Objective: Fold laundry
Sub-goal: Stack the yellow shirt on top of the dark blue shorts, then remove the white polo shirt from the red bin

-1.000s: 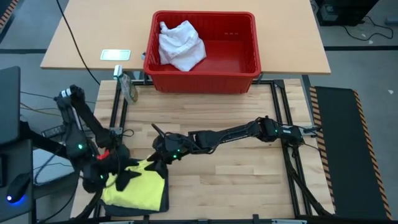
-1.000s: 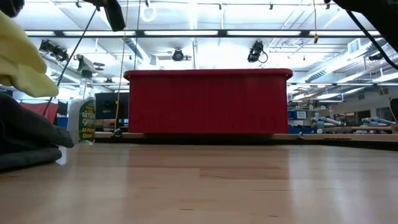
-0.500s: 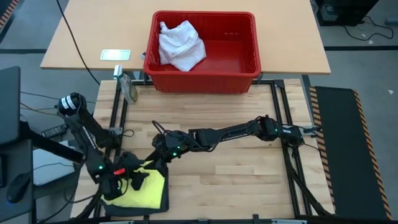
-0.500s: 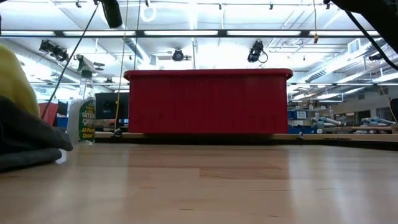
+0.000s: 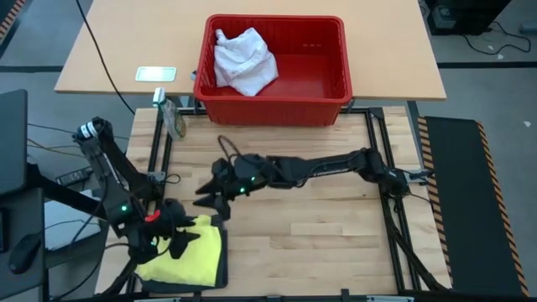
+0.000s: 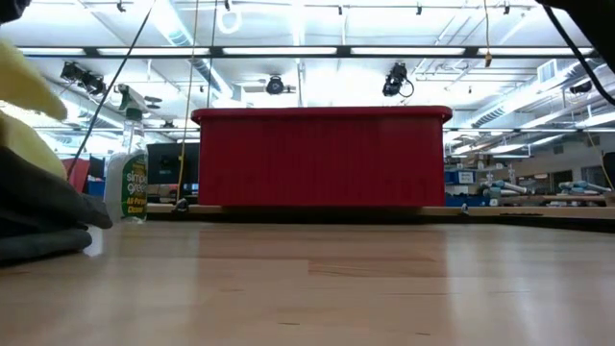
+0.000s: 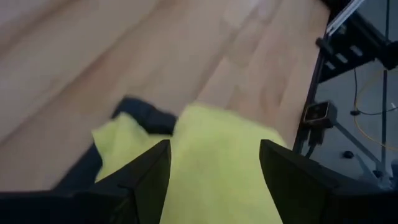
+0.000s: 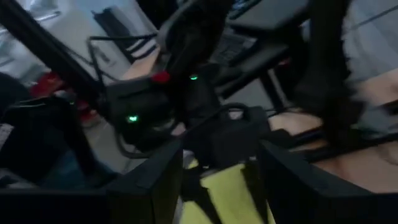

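Observation:
A yellow garment [image 5: 189,258] lies flat on a dark grey garment [image 5: 223,270] at the table's near left corner; both show at the left of the low view, the yellow garment [image 6: 27,106] above the dark grey garment [image 6: 38,216]. My left gripper [image 5: 178,239] is open just over the yellow garment's far part, which shows between its fingers in the left wrist view [image 7: 214,186]. My right gripper [image 5: 205,200] is open and empty, above the table just beyond the garment's far right corner. A white garment [image 5: 243,60] lies in the red basket [image 5: 323,71]. My left gripper's open fingers [image 7: 146,180] stand over the yellow garment from above, slanting down; I cannot tell whether they touch it. The garment lies on the dark grey one.
The red basket stands on the far table, beyond the work surface. A spray bottle [image 5: 174,117] stands at the far left. Bare wood [image 5: 319,243] lies to the right of the garments.
My right gripper has drawn back from the yellow garment's far right corner toward the far edge and up. My left gripper has come down a little over the garment. In the low view the yellow cloth has sunk lower onto the dark grey garment.

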`<state>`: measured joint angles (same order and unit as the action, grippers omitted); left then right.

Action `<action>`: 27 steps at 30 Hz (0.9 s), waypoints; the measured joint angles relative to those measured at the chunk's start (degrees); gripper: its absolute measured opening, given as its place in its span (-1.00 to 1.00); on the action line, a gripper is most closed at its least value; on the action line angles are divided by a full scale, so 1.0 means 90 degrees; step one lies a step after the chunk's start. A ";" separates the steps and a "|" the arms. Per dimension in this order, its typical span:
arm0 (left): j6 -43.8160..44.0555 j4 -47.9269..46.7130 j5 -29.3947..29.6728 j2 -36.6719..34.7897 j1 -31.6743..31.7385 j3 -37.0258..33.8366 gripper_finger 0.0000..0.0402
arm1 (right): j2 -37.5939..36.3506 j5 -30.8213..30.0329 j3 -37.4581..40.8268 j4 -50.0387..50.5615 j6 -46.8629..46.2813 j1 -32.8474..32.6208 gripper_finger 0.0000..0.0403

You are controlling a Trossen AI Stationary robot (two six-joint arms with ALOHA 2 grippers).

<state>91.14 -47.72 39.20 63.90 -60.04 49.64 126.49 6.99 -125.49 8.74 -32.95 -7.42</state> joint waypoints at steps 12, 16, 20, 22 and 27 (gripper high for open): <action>-0.1877 -0.0915 0.0016 -0.0381 0.1637 0.0751 0.23 | -0.0982 -0.1357 0.0000 0.2221 0.1187 0.0394 0.03; -0.2624 -0.0772 0.0017 -0.0567 0.2606 0.0751 0.23 | -0.1116 -0.1624 0.0000 0.2749 0.1614 0.0834 0.02; -0.3736 -0.0222 -0.0196 -0.0750 0.3797 0.0751 0.23 | -0.1191 -0.1139 0.0000 0.3073 0.1698 0.1505 0.00; -0.4476 0.0200 -0.0644 -0.0782 0.4498 0.0751 0.23 | -0.1196 -0.0819 0.0000 0.3265 0.1804 0.1836 -0.02; -0.5839 0.1225 -0.1709 -0.0727 0.6344 0.0751 0.23 | -0.1196 -0.0332 0.0000 0.3680 0.2369 0.2560 -0.06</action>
<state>38.59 -36.69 23.81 57.36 -2.94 56.40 115.72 4.00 -125.49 41.87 -11.62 15.63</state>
